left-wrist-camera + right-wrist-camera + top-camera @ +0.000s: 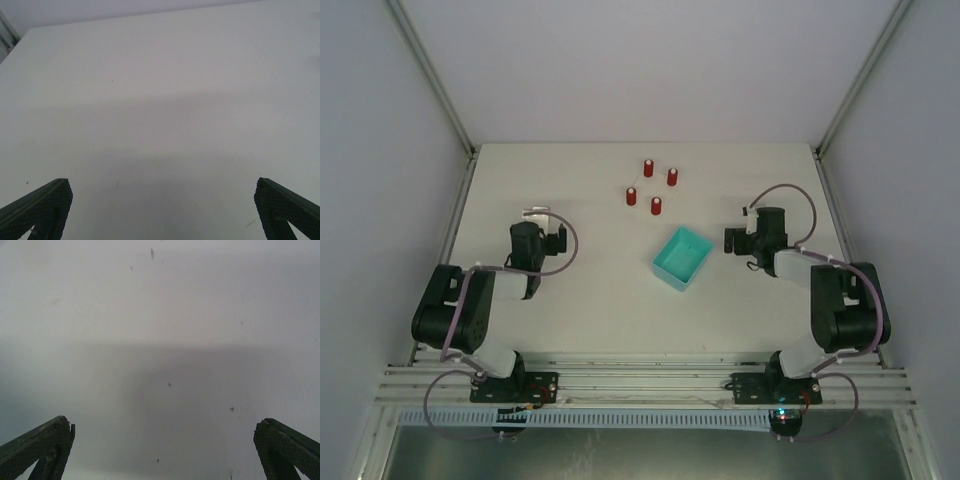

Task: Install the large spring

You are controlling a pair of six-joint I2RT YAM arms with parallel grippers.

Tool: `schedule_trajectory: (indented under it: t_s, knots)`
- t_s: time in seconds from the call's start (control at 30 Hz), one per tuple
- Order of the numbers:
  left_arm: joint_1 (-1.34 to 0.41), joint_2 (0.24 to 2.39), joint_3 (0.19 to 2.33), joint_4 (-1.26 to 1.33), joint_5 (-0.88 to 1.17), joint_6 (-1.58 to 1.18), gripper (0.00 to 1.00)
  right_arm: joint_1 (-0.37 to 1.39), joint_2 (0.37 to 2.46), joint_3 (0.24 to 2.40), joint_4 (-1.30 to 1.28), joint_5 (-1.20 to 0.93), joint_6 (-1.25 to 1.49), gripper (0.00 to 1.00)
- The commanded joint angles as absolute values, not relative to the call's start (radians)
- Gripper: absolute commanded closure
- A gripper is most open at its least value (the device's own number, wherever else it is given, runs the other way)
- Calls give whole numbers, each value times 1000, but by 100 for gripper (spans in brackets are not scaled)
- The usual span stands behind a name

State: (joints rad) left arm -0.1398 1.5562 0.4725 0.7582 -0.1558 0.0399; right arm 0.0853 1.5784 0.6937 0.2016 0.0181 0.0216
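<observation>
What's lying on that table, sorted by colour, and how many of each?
Red cylinders: 4
Teal tray: 1
Total: 5

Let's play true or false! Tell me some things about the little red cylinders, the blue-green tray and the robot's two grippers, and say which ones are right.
1. Four small red cylinders stand on the white table. True.
2. The left gripper holds a red cylinder. False: it is open and empty.
3. The teal rectangular tray sits nearer the right gripper than the left one. True.
4. One red cylinder lies inside the tray. False: all four stand on the table beyond it.
</observation>
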Motion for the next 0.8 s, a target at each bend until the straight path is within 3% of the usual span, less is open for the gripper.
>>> schedule_trajectory:
  t_s: [0.0, 0.27, 0.43, 0.77]
  knots:
    - [-89, 1578, 484, 882, -115, 50, 1, 61, 1544, 679, 328, -62, 20, 1]
    - [-3, 1558, 248, 1283, 44, -1, 1, 59, 1509, 627, 386, -106, 1, 1]
    - [4, 1558, 271, 1243, 12, -23, 1, 52, 1520, 645, 365, -161, -24, 1]
    - [-1, 1555, 265, 1250, -4, -18, 1, 52, 1558, 678, 370, -50, -78, 1]
